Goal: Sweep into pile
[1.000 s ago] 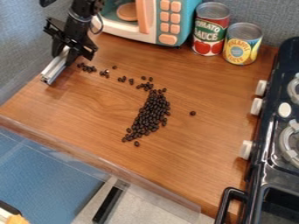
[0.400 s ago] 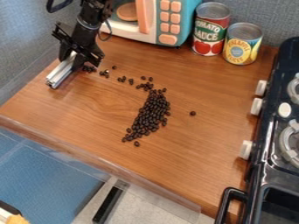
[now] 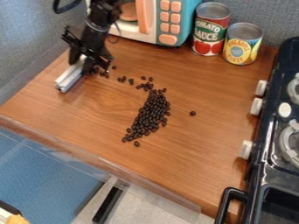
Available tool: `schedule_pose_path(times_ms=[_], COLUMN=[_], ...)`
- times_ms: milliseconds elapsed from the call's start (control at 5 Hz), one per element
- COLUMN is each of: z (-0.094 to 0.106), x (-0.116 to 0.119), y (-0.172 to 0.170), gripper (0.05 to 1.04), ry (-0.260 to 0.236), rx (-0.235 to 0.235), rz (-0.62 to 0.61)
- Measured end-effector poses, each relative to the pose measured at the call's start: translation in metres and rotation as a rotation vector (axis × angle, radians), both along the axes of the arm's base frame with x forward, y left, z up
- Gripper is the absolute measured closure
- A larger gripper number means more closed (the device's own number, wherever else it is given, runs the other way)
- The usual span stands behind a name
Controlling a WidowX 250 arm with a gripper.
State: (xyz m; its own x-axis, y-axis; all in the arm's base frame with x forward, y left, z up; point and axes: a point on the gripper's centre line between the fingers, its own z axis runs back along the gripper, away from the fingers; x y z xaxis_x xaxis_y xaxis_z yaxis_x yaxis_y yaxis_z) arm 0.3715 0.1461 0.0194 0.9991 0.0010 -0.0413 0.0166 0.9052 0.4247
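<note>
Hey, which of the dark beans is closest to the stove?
The lone bean right of the main pile; all the others are in or near that pile, or in the trail leading toward the gripper.

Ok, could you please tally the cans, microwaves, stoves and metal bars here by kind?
Cans: 2, a red can and a yellow can
Microwave: 1
Stove: 1
Metal bar: 1, in the claw
Total: 5
</note>
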Motion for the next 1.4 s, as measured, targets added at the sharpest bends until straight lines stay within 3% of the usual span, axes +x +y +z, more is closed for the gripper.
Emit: schedule_pose_path(times_ms=[1200, 1400], z=[-0.001, 0.0], x=[0.01, 0.009], y=[-0.07, -0.088], gripper=[0.72, 0.721], ry=[-0.035, -0.039], rx=[-0.009, -0.035], rz=[-0.184, -0.204])
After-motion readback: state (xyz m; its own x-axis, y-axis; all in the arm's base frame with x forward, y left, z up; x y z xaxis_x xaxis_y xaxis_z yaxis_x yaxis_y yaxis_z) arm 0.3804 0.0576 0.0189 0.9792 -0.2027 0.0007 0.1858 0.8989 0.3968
